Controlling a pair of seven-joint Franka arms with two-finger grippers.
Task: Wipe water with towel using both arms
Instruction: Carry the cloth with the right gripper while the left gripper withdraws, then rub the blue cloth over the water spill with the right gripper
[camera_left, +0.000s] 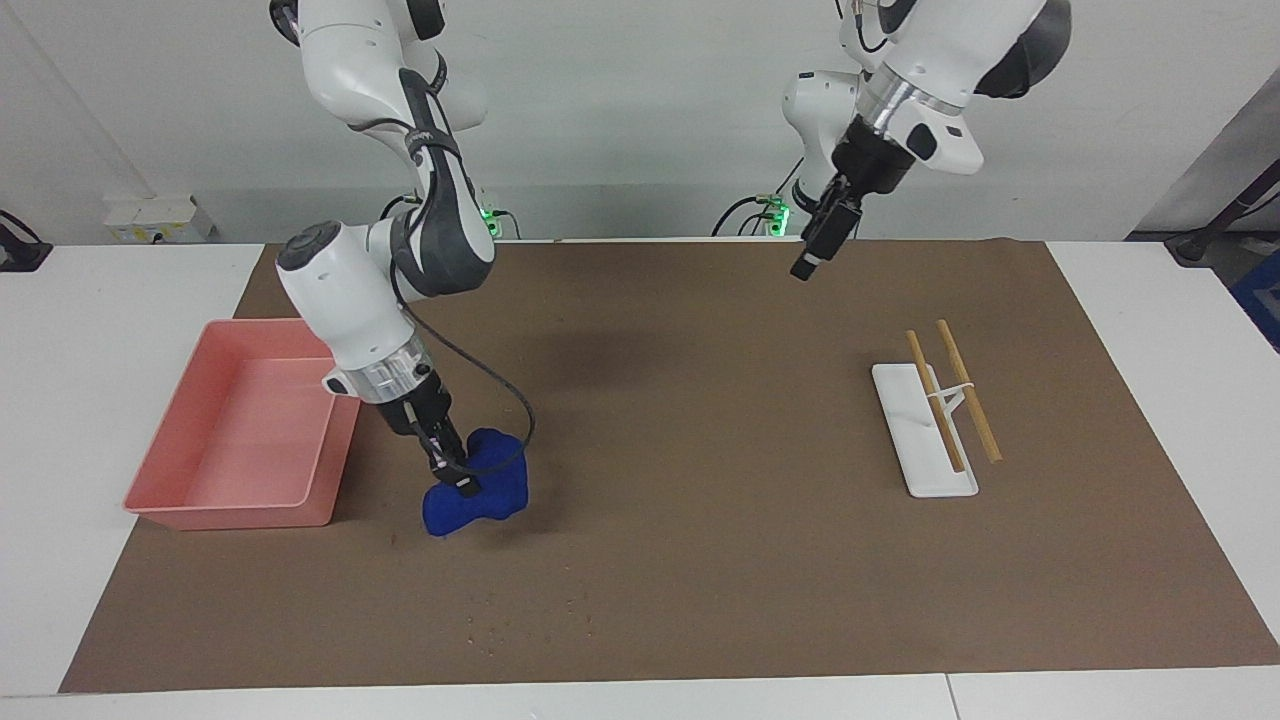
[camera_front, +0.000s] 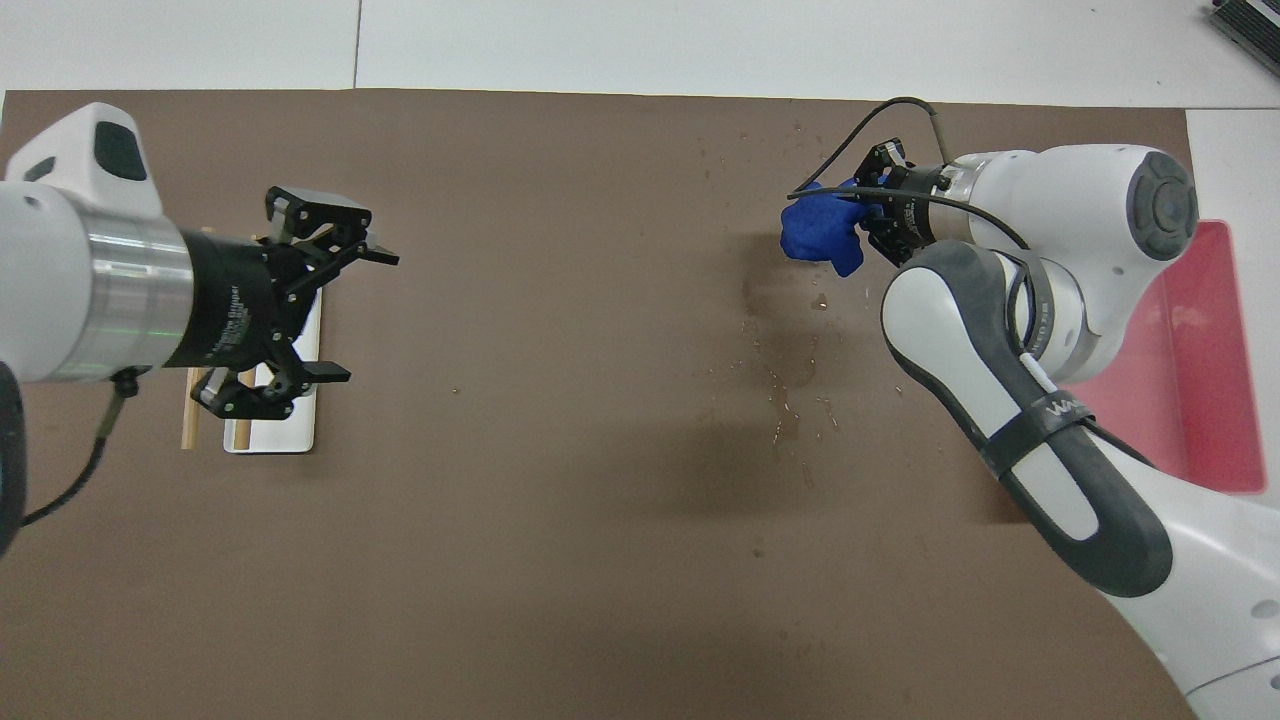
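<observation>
right gripper (camera_left: 455, 478): fingers clamped on the blue towel (camera_left: 482, 495), which hangs above the brown mat (camera_left: 700, 560) beside the pink tray (camera_left: 160, 480), toward the right arm's end of the table. left gripper (camera_left: 812, 258): fingers spread wide, moving fast, raised over the mat; 2 wooden chopsticks (camera_left: 955, 395) lie across a white rest (camera_left: 915, 465) nearby.

Lighting was even and bright, diffuse from above, no hard hotspots. Soft shadows fell on the brown mat (camera_left: 700, 450): one blurry dark patch at upper centre of the facing view, another at lower centre of the overhead view. White arm shells showed mild sheen only. Both views were sharp throughout, with no motion blur. The left arm (camera_front: 70, 280) loomed large at the overhead view's left edge, slightly stretched by perspective.
</observation>
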